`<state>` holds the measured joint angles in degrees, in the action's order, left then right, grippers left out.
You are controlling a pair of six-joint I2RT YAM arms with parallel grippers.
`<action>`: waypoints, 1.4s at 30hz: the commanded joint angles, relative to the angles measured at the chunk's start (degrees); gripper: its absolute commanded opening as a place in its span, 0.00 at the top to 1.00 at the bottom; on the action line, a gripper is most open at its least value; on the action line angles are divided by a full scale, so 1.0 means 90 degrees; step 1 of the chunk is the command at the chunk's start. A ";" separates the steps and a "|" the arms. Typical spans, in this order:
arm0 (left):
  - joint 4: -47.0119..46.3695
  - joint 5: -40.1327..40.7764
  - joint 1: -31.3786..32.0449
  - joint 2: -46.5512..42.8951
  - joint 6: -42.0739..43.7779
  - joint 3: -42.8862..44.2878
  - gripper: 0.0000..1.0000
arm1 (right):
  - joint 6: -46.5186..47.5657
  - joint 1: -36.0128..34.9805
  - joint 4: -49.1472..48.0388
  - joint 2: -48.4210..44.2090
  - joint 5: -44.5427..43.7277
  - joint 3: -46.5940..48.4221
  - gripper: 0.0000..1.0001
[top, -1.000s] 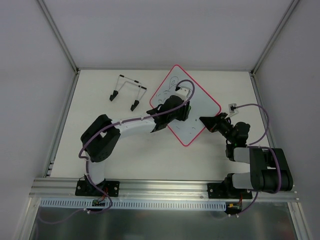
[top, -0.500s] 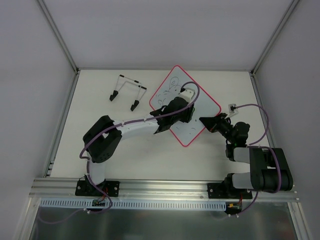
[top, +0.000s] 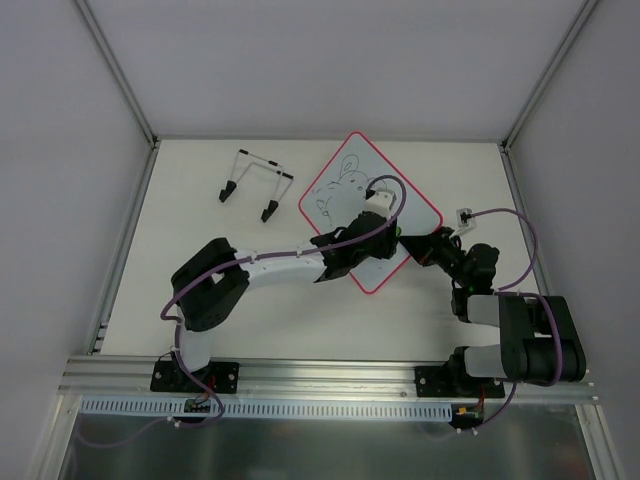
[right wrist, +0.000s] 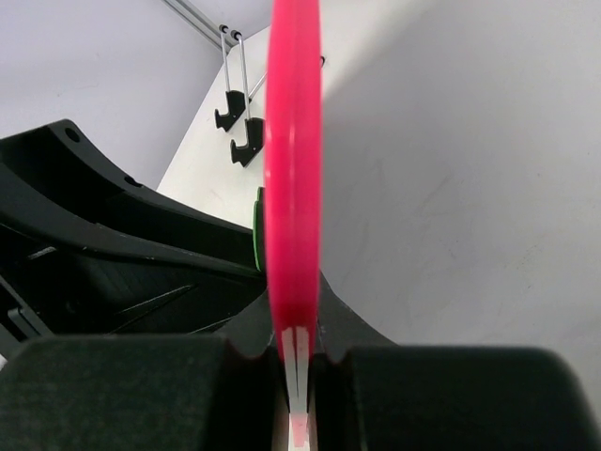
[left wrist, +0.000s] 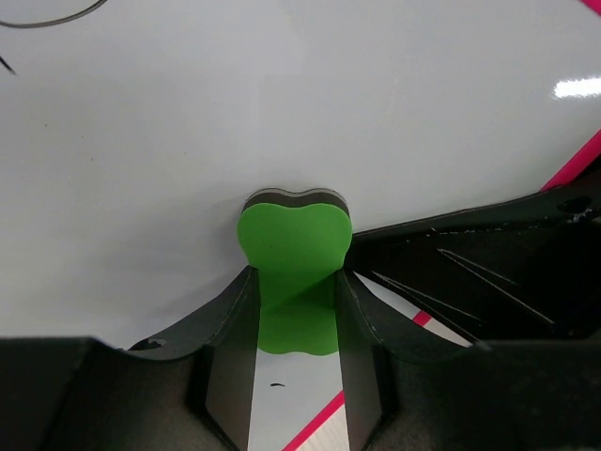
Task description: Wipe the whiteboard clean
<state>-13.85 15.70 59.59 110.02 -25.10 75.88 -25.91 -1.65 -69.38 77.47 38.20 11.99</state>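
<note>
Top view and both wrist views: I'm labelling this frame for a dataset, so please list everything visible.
whiteboard: one, white with pink rim, mid-table, set cornerwise
drawing: one, black lines, far part of whiteboard
eraser: one, green, against the whiteboard
stand: one, wire with black feet, far left of table
small part: one, whitish, right of whiteboard, too small to identify
table: one, white
left claw: black, shut on eraser
right claw: black, clamped on whiteboard's rim
</note>
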 commanded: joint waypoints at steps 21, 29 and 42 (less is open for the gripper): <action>0.0416 0.0579 -0.0879 0.0227 -0.2426 -0.1926 1.00 | 0.0076 -0.0393 -0.0894 -0.0190 0.1655 0.0103 1.00; -0.0686 0.0286 -0.1026 0.0344 -0.2465 -0.2531 1.00 | 0.0086 -0.0403 -0.0914 -0.0180 0.1674 0.0103 1.00; -0.1059 0.0023 -0.0138 0.0315 -0.1889 -0.1937 1.00 | 0.0086 -0.0432 -0.0904 -0.0102 0.1664 0.0123 1.00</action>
<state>-27.16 22.11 53.25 108.01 -44.29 56.53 -25.43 -1.65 -70.11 77.47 37.01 11.92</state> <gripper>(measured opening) 0.335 0.067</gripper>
